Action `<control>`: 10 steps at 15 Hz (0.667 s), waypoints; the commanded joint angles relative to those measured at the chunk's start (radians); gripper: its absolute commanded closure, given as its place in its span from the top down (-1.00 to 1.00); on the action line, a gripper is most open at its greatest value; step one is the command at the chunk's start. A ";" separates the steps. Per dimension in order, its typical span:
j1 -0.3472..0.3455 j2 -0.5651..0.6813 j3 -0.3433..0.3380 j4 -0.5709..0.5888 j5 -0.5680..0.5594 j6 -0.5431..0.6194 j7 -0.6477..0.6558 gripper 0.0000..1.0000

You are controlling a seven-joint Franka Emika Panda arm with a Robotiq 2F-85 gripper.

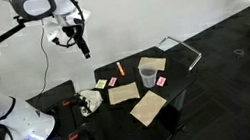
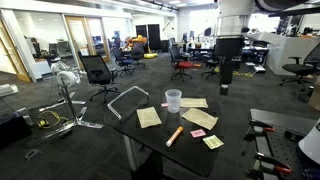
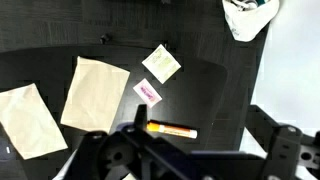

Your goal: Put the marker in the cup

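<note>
My gripper (image 2: 226, 88) hangs open and empty, the marker (image 3: 172, 129) lying on the desk (image 3: 100, 45) well below it, apart from the cup (image 2: 173, 100): nothing done yet, grasp and drop remain.

Resolution is low in all frames and fine detail is soft. In an exterior view, ceiling lights (image 2: 60, 8) give even overhead illumination. The black table (image 2: 150, 135) reads dim, with only weak shadows beside the papers (image 2: 148, 117). The cup (image 2: 173, 100) shows a whitish sheen. In an exterior view, the far white wall (image 1: 155, 4) is bright and nearly uniform, and a violet glow sits at the robot base (image 1: 28, 131) on the left. In the wrist view the gripper (image 3: 150, 135) is dark and out of focus along the near edge. The wall strip (image 3: 295, 60) on the right is overexposed.
</note>
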 commanded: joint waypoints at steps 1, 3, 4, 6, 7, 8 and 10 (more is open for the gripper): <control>-0.001 0.000 0.001 0.001 0.000 -0.002 -0.001 1.00; -0.001 0.000 0.001 0.001 0.000 -0.002 -0.001 1.00; -0.001 0.000 0.001 0.001 0.000 -0.002 -0.001 1.00; -0.001 0.000 0.001 0.001 0.000 -0.002 -0.001 1.00; -0.001 0.000 0.001 0.001 0.000 -0.002 -0.001 1.00; 0.001 0.004 -0.001 0.004 0.001 0.011 -0.010 1.00; 0.005 0.024 0.002 0.019 -0.017 0.059 -0.046 1.00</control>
